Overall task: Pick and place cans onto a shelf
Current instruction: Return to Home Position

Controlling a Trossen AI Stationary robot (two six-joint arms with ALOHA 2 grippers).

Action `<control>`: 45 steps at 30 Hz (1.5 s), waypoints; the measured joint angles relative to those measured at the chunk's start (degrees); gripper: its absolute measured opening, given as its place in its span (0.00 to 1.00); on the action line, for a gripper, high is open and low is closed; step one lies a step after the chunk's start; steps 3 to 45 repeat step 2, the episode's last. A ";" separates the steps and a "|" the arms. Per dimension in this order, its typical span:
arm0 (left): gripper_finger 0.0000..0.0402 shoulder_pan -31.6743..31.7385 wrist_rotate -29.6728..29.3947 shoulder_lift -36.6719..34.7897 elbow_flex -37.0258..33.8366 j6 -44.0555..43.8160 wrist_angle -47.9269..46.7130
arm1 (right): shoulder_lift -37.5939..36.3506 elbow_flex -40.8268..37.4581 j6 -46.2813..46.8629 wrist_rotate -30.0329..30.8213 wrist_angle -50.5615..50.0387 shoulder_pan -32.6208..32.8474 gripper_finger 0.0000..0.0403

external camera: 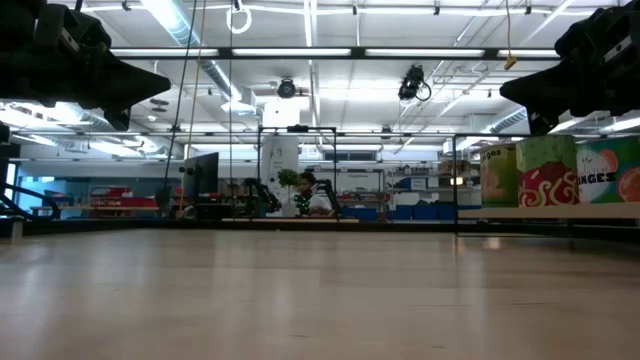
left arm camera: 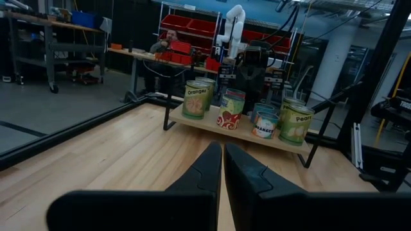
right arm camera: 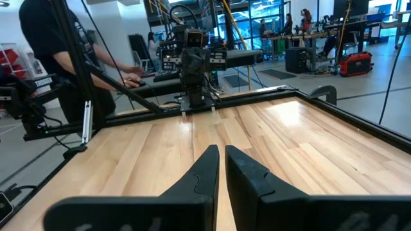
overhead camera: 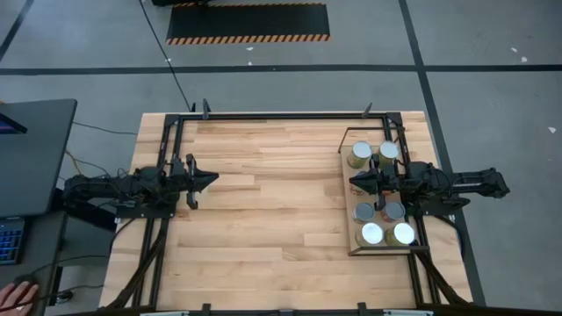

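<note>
Several cans [overhead camera: 360,154] [left arm camera: 196,99] with silver tops and coloured labels stand upright on the shelf [overhead camera: 347,202], a light-wood panel on black legs [left arm camera: 212,126] at the table's right side. In the low view the cans [external camera: 545,170] show at the right on the shelf [external camera: 540,212]. My right gripper [overhead camera: 353,183] [right arm camera: 221,153] hangs shut above the shelf's left edge, between the can rows, pointing level toward the table's left. My left gripper [overhead camera: 211,180] [left arm camera: 222,149] is shut, level above the table's left part, pointing toward the shelf. Neither touches anything.
A black metal frame [overhead camera: 263,115] runs along the table's edges. The bare wooden tabletop [overhead camera: 272,202] lies between the two grippers. A person [right arm camera: 58,51] stands beyond the table's left side, near a laptop [overhead camera: 9,237].
</note>
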 joint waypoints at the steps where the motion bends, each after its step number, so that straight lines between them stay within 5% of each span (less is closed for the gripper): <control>1: 0.06 0.00 -0.01 0.00 0.00 -0.02 0.01 | 0.00 0.00 0.00 0.00 0.02 0.00 0.08; 45: 0.06 0.00 -0.01 0.00 0.00 0.01 0.01 | 0.00 0.02 0.00 -0.02 0.01 0.00 0.08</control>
